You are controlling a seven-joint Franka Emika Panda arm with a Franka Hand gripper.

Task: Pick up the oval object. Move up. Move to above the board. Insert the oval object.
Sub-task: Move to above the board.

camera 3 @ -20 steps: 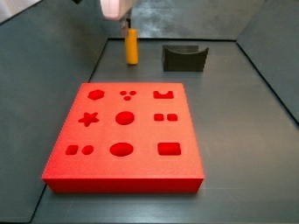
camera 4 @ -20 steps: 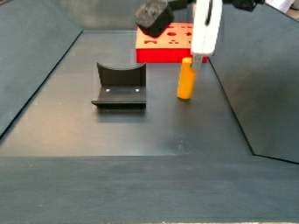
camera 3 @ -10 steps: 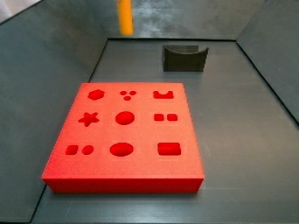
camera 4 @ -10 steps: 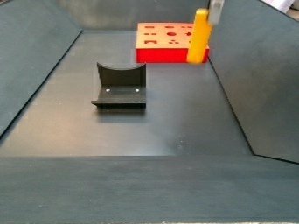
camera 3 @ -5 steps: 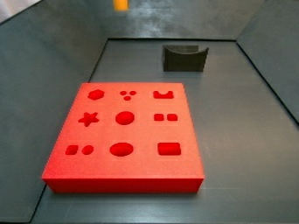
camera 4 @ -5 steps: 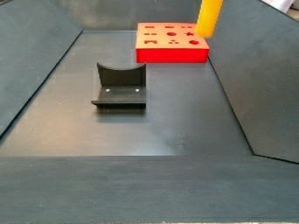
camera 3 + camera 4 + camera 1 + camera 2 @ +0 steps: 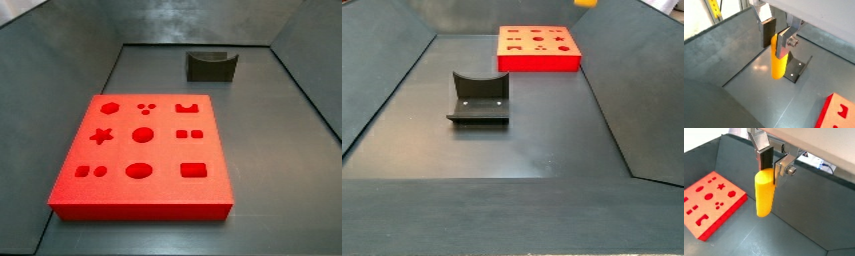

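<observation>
My gripper (image 7: 775, 43) is shut on the top of the oval object (image 7: 778, 64), an orange-yellow peg that hangs upright below the silver fingers, high above the floor. Both also show in a wrist view, the gripper (image 7: 773, 166) and the peg (image 7: 765, 193). In a side view only the peg's lower tip (image 7: 585, 3) shows at the frame's upper edge; the gripper is out of both side views. The red board (image 7: 140, 150) with shaped holes lies flat on the floor, apart from the peg; it also shows in a side view (image 7: 539, 48) and in both wrist views (image 7: 711, 203) (image 7: 839, 112).
The dark fixture (image 7: 210, 65) stands on the floor beyond the board's far end, also seen in a side view (image 7: 478, 97) and under the peg in a wrist view (image 7: 799, 70). Grey sloping walls (image 7: 54, 70) enclose the floor.
The gripper has risen with the peg from the floor beside the fixture. It has left one side view, and only the peg's tip remains in the other.
</observation>
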